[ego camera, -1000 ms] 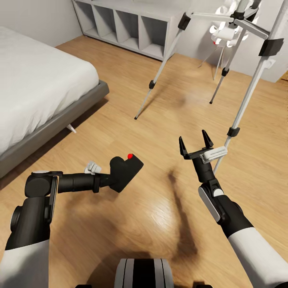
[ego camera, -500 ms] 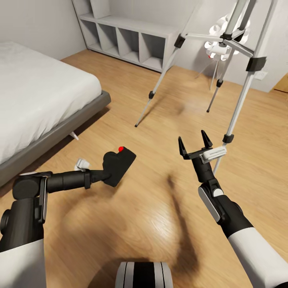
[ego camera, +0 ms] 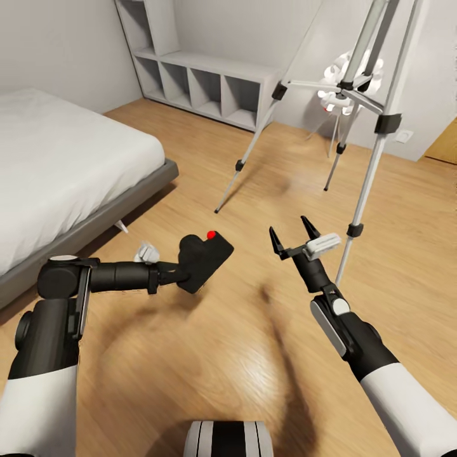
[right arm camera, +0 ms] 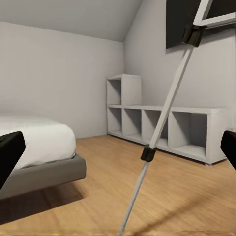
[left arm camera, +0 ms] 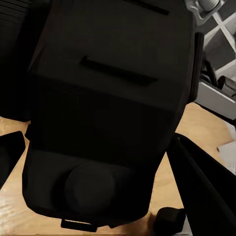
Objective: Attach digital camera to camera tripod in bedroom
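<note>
My left gripper is shut on the matte-black digital camera, held low above the wood floor with its red button facing up. In the left wrist view the camera's body sits between the dark fingers. The camera tripod stands ahead and to the right on silver legs with black joints, its head cut off by the picture's top edge. My right gripper is open and empty, just left of the nearest tripod leg. Another leg crosses the right wrist view.
The grey bed fills the left side. A grey-white cubby shelf lines the far wall. A small white object on thin legs stands behind the tripod. A wooden door edge shows far right. A wall TV hangs above.
The whole head view has shifted, so the camera has moved and the tripod now sits lower in the picture. The left gripper still holds the camera. The right gripper has shifted slightly left, still open.
</note>
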